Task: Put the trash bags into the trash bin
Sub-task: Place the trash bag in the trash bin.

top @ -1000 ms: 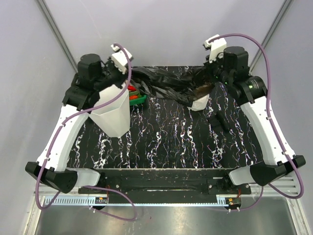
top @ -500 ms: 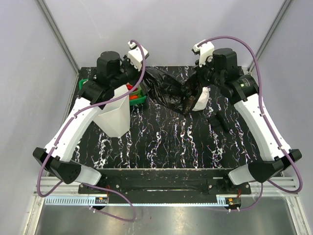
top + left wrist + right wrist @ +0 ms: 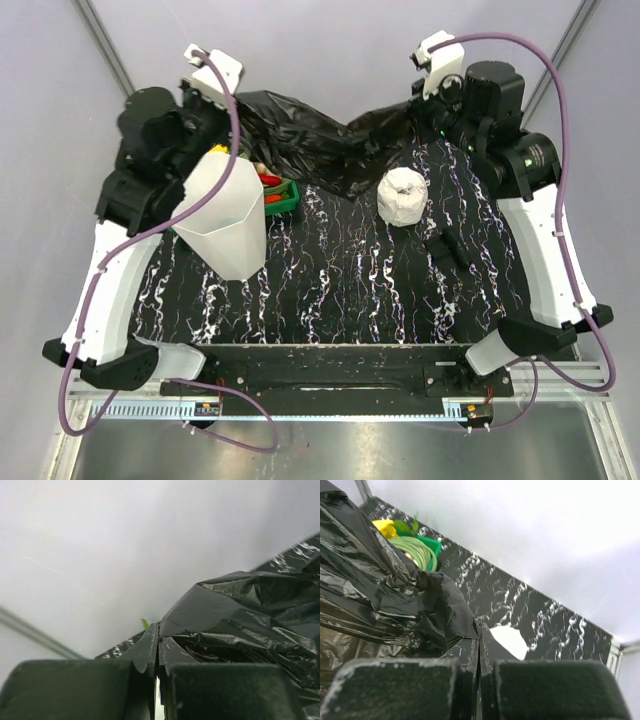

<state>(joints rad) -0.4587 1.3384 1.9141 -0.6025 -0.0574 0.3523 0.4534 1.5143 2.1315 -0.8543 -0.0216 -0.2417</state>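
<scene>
Pinching the trash bag (image 3: pixel 300 140) in both my left tool (image 3: pixel 158 677) and my right tool (image 3: pixel 479 670), I hold it spread between them over the table's (image 3: pixel 340 290) far side, behind the trash bin (image 3: pixel 222 215).

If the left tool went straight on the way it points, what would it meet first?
The black bag that the left tool pinches: its film bunches up directly ahead. Past the bag only the pale wall shows, though how far off is hard to tell.
</scene>
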